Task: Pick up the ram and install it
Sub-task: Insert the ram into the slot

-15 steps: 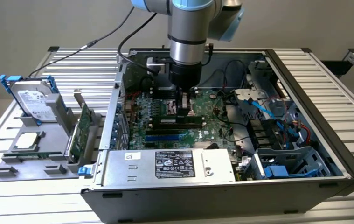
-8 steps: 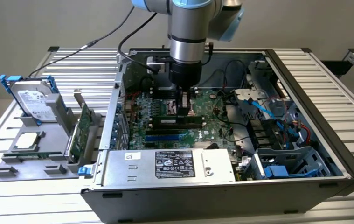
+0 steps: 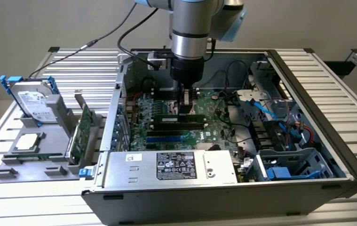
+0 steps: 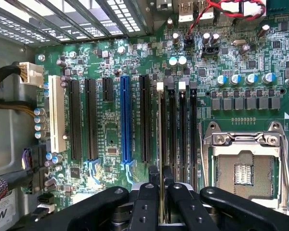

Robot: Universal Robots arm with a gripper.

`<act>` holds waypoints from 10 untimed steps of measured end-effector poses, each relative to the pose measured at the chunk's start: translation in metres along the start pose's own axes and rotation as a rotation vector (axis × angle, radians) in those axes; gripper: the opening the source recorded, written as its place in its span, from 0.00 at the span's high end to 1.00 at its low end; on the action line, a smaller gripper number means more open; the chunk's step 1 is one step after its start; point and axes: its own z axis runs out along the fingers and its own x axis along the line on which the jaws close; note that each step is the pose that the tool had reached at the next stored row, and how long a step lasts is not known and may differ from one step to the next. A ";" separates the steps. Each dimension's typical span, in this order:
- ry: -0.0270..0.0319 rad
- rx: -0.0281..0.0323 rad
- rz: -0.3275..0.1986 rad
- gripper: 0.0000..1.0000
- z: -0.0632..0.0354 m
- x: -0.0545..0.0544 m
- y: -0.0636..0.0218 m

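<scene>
Over the motherboard (image 4: pixel 111 67) in the open case (image 3: pixel 216 202), on a slatted metal table (image 3: pixel 84 61), the gripper (image 3: pixel 186 104) pinches the ram (image 4: pixel 160 134); hard drive (image 3: pixel 34 101) at the case's nine o'clock.

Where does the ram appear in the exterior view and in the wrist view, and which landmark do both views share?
Exterior view: the ram is held in the gripper, just above the black memory slots inside the open computer case.
Wrist view: the ram is seen edge-on, as a thin pale strip running out from the gripper over the memory slots.
Shared landmark: the blue slot, parallel to the memory slots.
</scene>
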 end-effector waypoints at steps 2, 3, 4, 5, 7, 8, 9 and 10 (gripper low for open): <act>0.0006 0.0016 0.000 0.86 0.0003 0.000 0.0000; 0.0009 0.0029 0.001 0.86 0.0004 -0.001 0.0001; 0.0013 0.0047 0.001 0.86 0.0005 -0.001 0.0003; 0.0015 0.0067 0.001 0.86 0.0007 -0.001 0.0006; 0.0013 0.0090 0.001 0.86 0.0012 -0.002 0.0017; 0.0014 0.0093 0.000 0.86 0.0014 -0.002 0.0023; 0.0014 0.0095 -0.001 0.86 0.0017 -0.002 0.0031; 0.0013 0.0099 -0.002 0.86 0.0021 -0.002 0.0036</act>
